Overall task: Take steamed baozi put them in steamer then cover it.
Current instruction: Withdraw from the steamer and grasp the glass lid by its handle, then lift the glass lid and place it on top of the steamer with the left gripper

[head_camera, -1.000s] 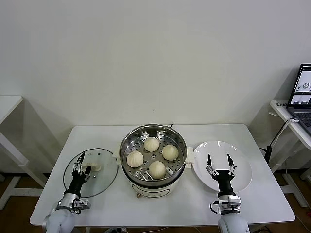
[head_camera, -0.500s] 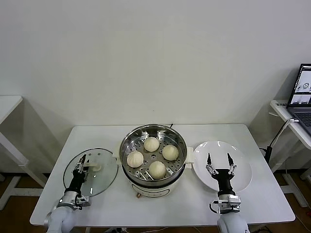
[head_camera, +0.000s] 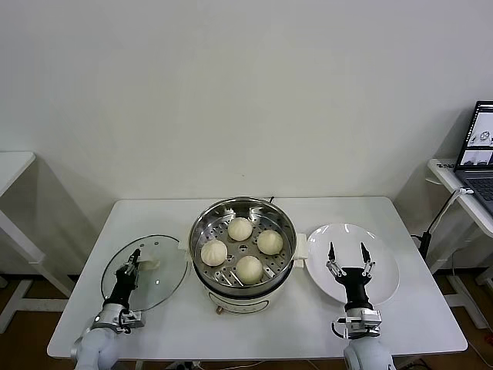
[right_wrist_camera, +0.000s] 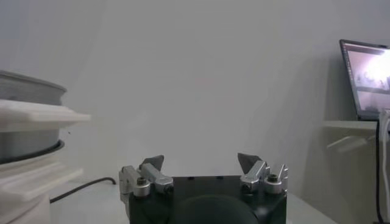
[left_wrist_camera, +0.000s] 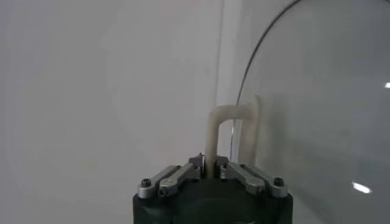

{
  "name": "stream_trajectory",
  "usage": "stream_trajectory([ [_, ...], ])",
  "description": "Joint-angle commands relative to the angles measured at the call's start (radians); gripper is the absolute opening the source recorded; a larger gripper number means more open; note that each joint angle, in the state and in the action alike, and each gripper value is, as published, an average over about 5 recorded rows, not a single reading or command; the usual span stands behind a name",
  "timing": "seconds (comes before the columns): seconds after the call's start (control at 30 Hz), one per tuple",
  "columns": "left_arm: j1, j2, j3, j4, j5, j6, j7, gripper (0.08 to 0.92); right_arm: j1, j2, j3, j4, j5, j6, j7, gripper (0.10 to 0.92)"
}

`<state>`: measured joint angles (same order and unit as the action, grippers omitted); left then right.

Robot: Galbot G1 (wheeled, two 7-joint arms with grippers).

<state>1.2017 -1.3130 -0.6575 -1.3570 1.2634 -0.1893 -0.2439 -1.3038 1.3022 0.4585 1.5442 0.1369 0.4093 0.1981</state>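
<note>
My left gripper (head_camera: pixel 133 260) reaches forward low over the table, pinched on the cover (head_camera: pixel 145 273) handle beside the steamer (head_camera: pixel 243 254); my right gripper (head_camera: pixel 347 254) hovers spread above the plate (head_camera: pixel 385 270).

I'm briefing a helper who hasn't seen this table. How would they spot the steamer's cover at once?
Start at the steel steamer in the middle of the white table. On the robot's left of it lies the cover, flat, the left gripper shut on its cream handle. Unlike the opaque white plate opposite, it is clear glass, metal-rimmed.
</note>
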Motion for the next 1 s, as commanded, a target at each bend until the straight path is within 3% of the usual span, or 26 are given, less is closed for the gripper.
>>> stream_trajectory([
  [0.03,0.058,0.03,-0.095,-0.167,-0.023,-0.029,-0.016,0.196,0.001,0.002,0.0,-0.004,-0.001,0.004,-0.001,0.823],
  [0.27,0.137,0.091,-0.262,-0.475,-0.112,-0.039,-0.015,0.196,0.001,0.005,0.002,-0.014,-0.001,0.013,-0.002,0.823],
  [0.43,0.197,0.108,-0.235,-0.712,-0.199,0.012,0.016,0.196,-0.001,0.007,0.005,-0.018,0.0,0.017,-0.002,0.823],
  [0.53,0.223,0.102,-0.116,-0.833,-0.205,0.07,0.053,0.196,-0.002,0.008,0.008,-0.016,0.001,0.017,-0.002,0.823],
  [0.67,0.202,0.09,0.123,-0.89,-0.169,0.185,0.103,0.196,-0.005,0.009,0.01,-0.014,-0.001,0.016,-0.001,0.823],
  [0.87,0.06,0.034,0.454,-0.831,-0.072,0.39,0.201,0.196,-0.012,0.021,0.019,-0.019,-0.004,0.014,0.0,0.823],
  [1.0,-0.017,-0.005,0.591,-0.77,-0.034,0.491,0.272,0.196,-0.017,0.025,0.023,-0.026,-0.005,0.012,0.001,0.823],
])
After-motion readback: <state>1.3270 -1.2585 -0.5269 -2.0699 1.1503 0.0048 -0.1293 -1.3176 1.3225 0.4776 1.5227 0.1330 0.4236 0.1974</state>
